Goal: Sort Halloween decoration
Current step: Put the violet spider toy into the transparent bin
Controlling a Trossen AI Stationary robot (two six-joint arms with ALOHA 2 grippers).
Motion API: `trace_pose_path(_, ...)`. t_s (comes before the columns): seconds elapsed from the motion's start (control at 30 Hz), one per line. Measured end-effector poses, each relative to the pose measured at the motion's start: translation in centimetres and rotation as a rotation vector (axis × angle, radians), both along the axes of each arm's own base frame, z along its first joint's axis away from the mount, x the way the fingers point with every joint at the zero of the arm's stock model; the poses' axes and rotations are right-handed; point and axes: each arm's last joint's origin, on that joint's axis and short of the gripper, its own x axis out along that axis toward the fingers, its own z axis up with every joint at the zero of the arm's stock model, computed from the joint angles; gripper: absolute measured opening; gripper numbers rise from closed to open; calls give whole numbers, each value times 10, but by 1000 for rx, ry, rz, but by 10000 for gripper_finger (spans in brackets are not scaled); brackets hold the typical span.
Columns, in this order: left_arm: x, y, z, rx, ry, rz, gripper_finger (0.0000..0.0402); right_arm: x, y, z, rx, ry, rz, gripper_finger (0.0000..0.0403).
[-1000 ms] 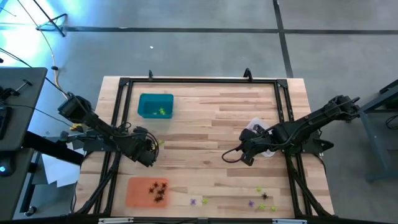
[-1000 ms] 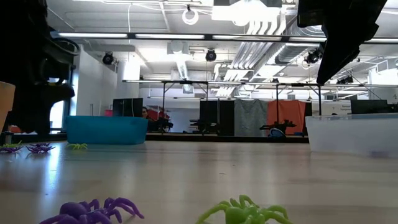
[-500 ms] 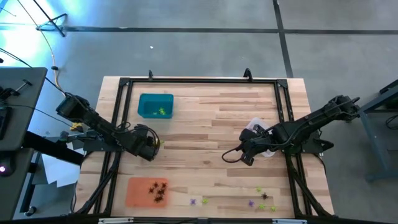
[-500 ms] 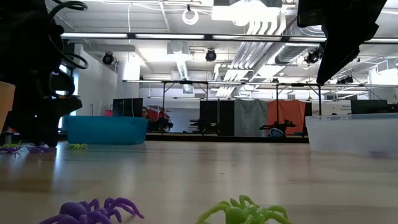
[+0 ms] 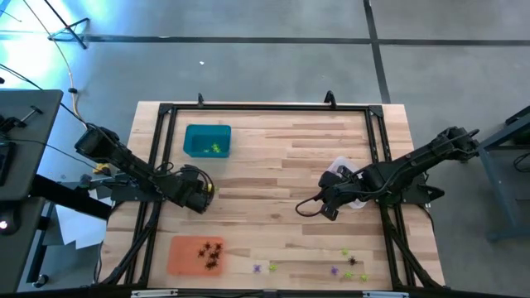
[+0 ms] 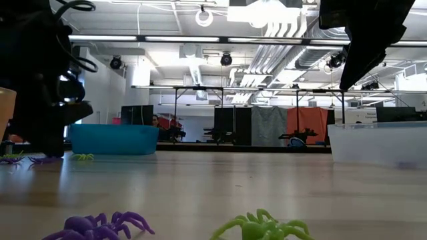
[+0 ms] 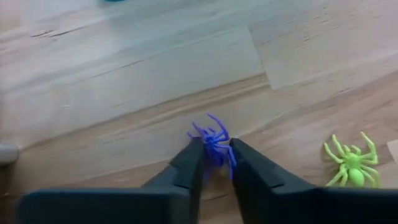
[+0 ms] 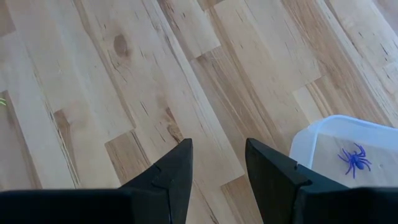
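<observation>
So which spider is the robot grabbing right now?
Find the teal tray at the table's far left, then come toward the near edge to the left hand. Between its fingers sits a purple spider. A yellow-green spider lies beside it on the wood, untouched; the purple one is the one being pinched.

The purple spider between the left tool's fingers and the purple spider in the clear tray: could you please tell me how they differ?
The purple spider at the left tool lies on the bare wooden table, while the purple spider in the clear tray rests inside the clear tray. The first sits between the left tool fingers closing on it; the second has nothing gripping it, as the right tool hangs open beside the tray. Both are small purple spider pieces.
</observation>
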Motion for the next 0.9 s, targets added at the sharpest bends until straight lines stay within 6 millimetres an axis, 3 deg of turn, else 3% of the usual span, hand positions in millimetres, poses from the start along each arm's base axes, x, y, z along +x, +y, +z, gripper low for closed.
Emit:
trace_pose_path(0.13,0,0,0,-1,2,0,9,0,0,0,0,0,0,144)
trace_pose_path(0.53,2,-1,1,1,-3,-4,2,0,0,0,0,0,0,144)
trace_pose_path(0.9,23,-8,44,29,-102,-147,0,0,0,0,0,0,0,144)
